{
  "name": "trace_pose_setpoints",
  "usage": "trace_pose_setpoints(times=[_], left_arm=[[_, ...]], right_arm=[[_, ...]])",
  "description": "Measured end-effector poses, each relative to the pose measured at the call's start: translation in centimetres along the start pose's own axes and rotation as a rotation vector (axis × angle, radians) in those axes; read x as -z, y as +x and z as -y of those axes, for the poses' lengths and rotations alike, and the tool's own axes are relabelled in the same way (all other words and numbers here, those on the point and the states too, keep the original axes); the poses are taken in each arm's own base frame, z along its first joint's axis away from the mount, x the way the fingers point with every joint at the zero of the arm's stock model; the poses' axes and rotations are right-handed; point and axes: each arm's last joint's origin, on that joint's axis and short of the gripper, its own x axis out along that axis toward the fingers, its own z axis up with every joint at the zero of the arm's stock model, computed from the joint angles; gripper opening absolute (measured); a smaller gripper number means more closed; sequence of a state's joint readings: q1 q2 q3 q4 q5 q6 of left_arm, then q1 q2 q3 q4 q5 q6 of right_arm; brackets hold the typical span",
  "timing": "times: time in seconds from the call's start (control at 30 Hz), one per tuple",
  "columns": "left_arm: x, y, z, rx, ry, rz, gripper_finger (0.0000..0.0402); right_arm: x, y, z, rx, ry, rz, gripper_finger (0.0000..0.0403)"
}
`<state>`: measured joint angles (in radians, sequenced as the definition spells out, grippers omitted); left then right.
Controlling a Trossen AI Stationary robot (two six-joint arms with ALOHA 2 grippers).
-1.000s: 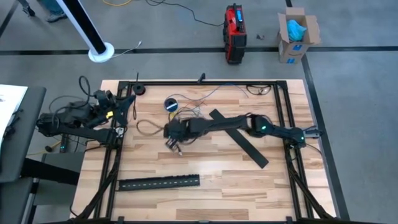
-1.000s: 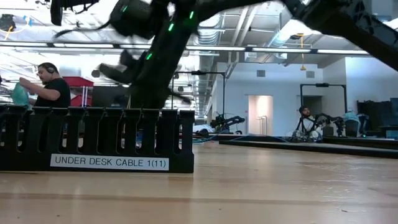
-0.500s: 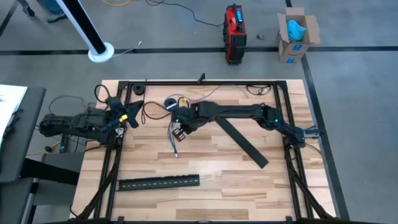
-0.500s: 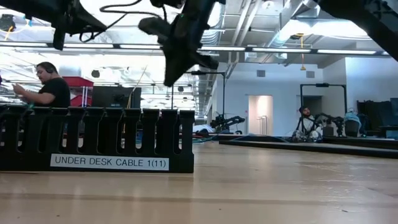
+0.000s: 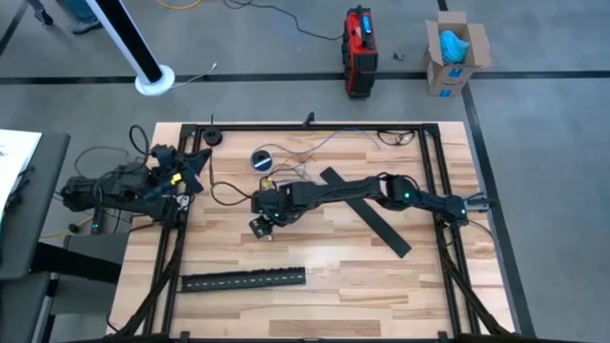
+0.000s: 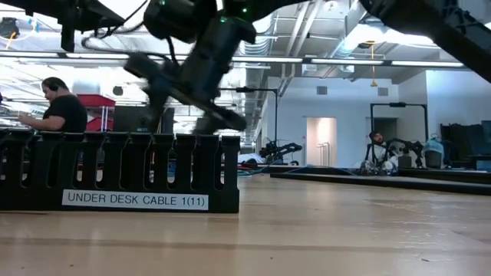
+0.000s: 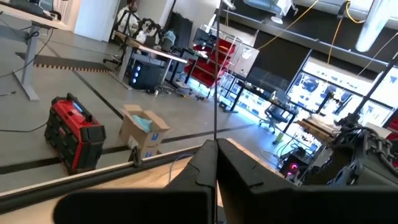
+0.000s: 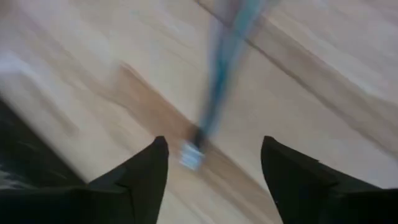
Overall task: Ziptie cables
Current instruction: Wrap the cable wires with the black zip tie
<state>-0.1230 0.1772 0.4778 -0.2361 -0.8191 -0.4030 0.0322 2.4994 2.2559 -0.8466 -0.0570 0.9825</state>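
my right gripper [image 5: 260, 225] has dropped back toward the middle of the table [image 5: 315, 257] since half a second ago, when it was up beside the tape roll [image 5: 262, 159]. its wrist camera shows what the overhead cannot: fingers spread, a blurred bluish cable [image 8: 217, 74] lying between them on the wood. the cables [image 5: 286, 171] lie near the roll. my left gripper [image 5: 195, 164] sits by the table's left edge, fingers pressed together on a thin zip tie.

The right arm stretches low across the table [image 5: 315, 257] from its right edge, its right gripper [image 5: 261, 226] near the middle with fingers spread apart. The left gripper [image 5: 195, 164], fingers pressed together, sits at the table's left edge.
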Motion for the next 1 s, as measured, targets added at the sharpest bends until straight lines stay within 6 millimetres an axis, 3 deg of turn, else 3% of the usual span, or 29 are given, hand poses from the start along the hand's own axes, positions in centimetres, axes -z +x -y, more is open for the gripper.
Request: trace_pose_setpoints(times=[0.13, 0.33, 0.63, 0.73, 0.9, 1.0], left_arm=[[-0.2, -0.3, -0.2, 0.006, -0.013, 0.013, 0.0], [-0.4, -0.5, -0.5, 0.012, -0.013, 0.021, 0.0], [-0.1, -0.6, -0.5, 0.031, 0.025, -0.005, 0.0], [-0.1, -0.6, -0.5, 0.031, 0.03, -0.005, 0.0], [-0.1, -0.6, -0.6, 0.031, 0.031, -0.006, 0.0], [-0.1, -0.6, -0.6, 0.032, 0.032, -0.007, 0.0]], right_arm=[[0.1, 2.1, 0.3, -0.019, 0.026, -0.017, 0.0251], [0.0, 2.5, 0.2, -0.028, 0.04, 0.016, 0.0239], [1.5, 5.5, -0.5, -0.079, 0.027, 0.023, 0.019], [2.2, 6.3, -0.2, -0.036, 0.022, 0.001, 0.0151], [3.3, 7.0, 0.7, 0.06, 0.015, -0.073, 0.0023], [3.6, 7.0, 0.6, 0.063, 0.001, -0.084, 0.0005]])
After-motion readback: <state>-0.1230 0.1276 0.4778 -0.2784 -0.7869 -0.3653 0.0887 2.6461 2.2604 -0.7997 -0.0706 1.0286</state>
